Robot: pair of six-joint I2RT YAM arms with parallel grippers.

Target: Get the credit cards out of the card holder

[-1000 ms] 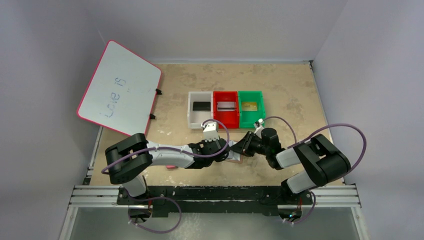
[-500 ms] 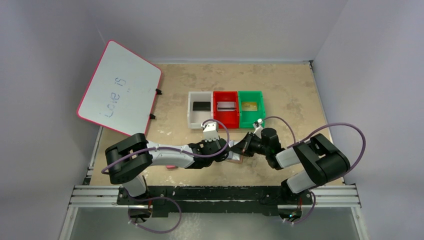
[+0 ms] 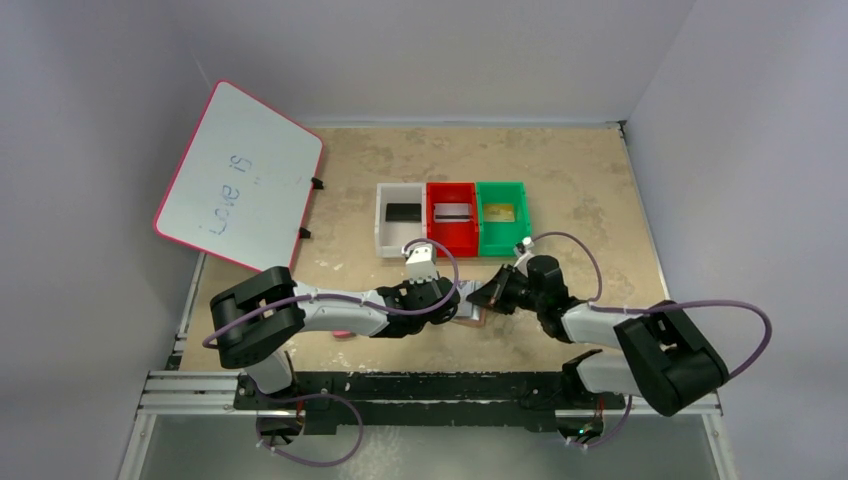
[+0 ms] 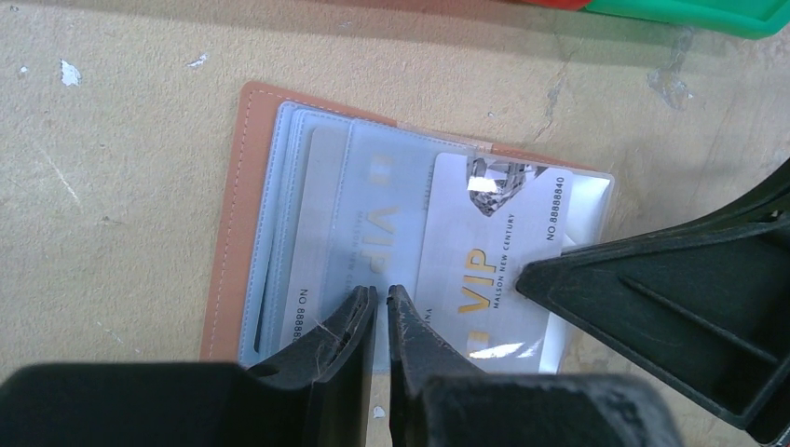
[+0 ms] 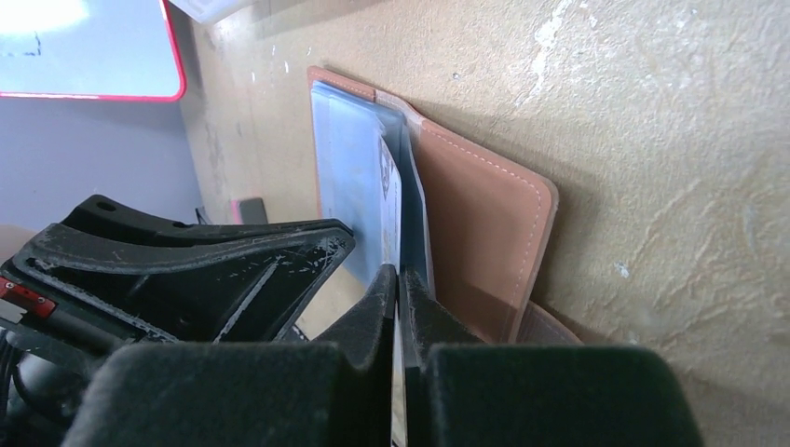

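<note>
The tan card holder (image 4: pixel 235 214) lies open on the table, its clear blue-grey sleeves (image 4: pixel 321 214) fanned out. A white credit card (image 4: pixel 484 270) with gold VIP lettering sticks partway out of a sleeve to the right. My left gripper (image 4: pixel 382 294) is nearly shut, pinching the near edge of a sleeve. My right gripper (image 5: pixel 398 276) is shut on the edge of the white credit card (image 5: pixel 389 200), beside the holder's leather cover (image 5: pixel 475 223). In the top view both grippers (image 3: pixel 452 303) (image 3: pixel 483 297) meet over the holder (image 3: pixel 470 318).
Behind the holder stand a white bin (image 3: pixel 381 228) with a black card (image 3: pixel 402 212), a red bin (image 3: pixel 452 246) with a silver card (image 3: pixel 452 212) and a green bin (image 3: pixel 501 248) with a gold card (image 3: pixel 500 212). A whiteboard (image 3: pixel 240 175) leans at the left. A pink eraser (image 3: pixel 342 334) lies under the left arm.
My right gripper has shut on the white card. Its arm has swung its elbow out to the right and lower. The left arm has not moved.
</note>
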